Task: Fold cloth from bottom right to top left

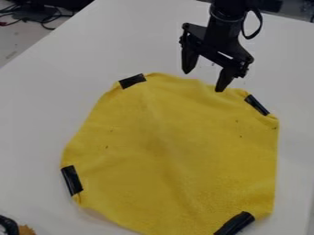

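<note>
The black gripper (204, 81) hangs over the top edge of the cloth, its two fingers spread wide apart with nothing between them. Below it the yellow cloth (171, 151) lies spread out on the white table, slightly wrinkled. Black strips mark its corners: one at the top left (132, 81), one at the top right (257, 105), one at the lower left (71, 180) and one at the bottom right (235, 224).
The white table (36, 110) surrounds the cloth, with its edge running diagonally at the upper left. Dark cables (40, 18) lie beyond that edge. A black and orange object (25, 229) shows at the bottom left corner.
</note>
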